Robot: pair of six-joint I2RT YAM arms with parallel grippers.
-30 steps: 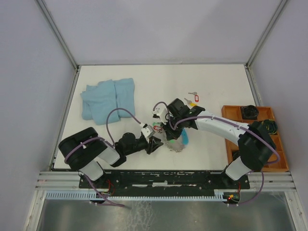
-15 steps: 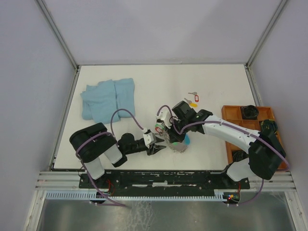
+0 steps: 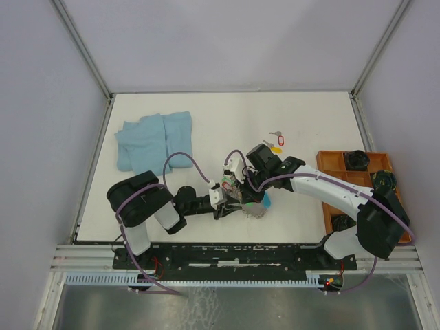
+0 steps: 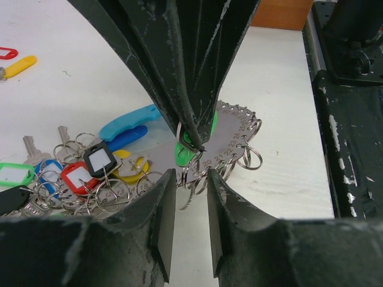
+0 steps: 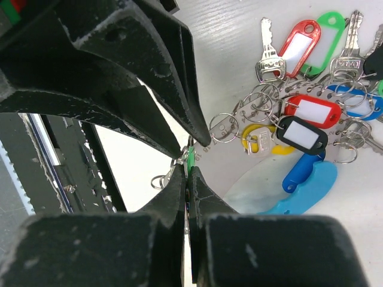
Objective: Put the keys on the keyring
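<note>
Keys: two loose ones (image 3: 275, 141), red- and yellow-tagged, lie beyond the grey disc (image 3: 256, 210), apart from it. The rest are heaped at the disc's far edge, mostly hidden under the arms. The left gripper (image 3: 227, 207) comes in from the disc's left and the right gripper (image 3: 240, 194) from beyond it, and their tips meet at the disc's left edge. A blue towel (image 3: 155, 141) lies far left of the disc and an orange tray (image 3: 335, 167) well to its right.

Left wrist: the disc (image 4: 230, 134) has split rings hung around its rim. The heap (image 4: 84, 176) of rings and tagged keys – green, red, black, blue, yellow – touches its left side. The left fingers (image 4: 158, 233) stand slightly apart just short of the disc's near edge, with the ring at the right gripper's tips in the gap and nothing gripped there. The right gripper (image 4: 192, 139) comes down over that edge, its jaws pressed together on a green tag (image 4: 181, 155). A ring sits at its tips.

Right wrist: the right fingers (image 5: 173, 203) are closed, and a green sliver (image 5: 190, 160) shows in the seam. The left gripper's tips sit right against them – I cannot tell whether they touch the ring there. The heap (image 5: 299, 113) spreads to the right.
</note>
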